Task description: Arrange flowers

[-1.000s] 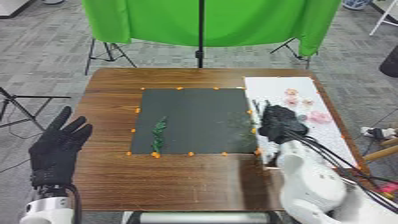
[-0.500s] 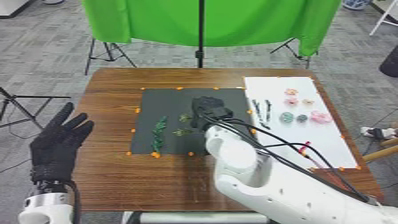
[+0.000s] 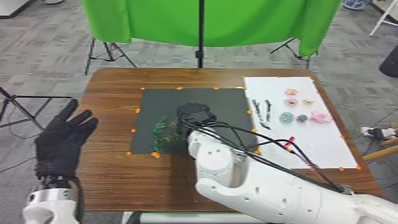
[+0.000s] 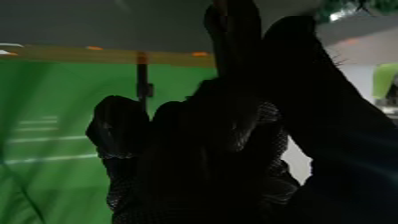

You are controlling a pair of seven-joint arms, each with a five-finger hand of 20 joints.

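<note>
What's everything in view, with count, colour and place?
table: one, brown, centre
mat: one, dark, on table
sheet: one, white, table's right
flowers: four, pink or pale, on sheet
rosettes: two, green, near flowers
twigs: several, dark, on sheet
sprig: one or more, green, on mat
tape marks: several, orange, round mat
cloth: one, green, behind table
arms: two, white, bottom edge
left robot hand: one, black, table's left
right robot hand: one, black, over mat

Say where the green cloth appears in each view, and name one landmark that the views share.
Head view: the green cloth hangs across the top middle, beyond the far edge of the table.
Right wrist view: the green cloth lies behind the right hand, beyond the table's edge.
Shared landmark: the upright black pole, seen against the cloth in both.
</note>
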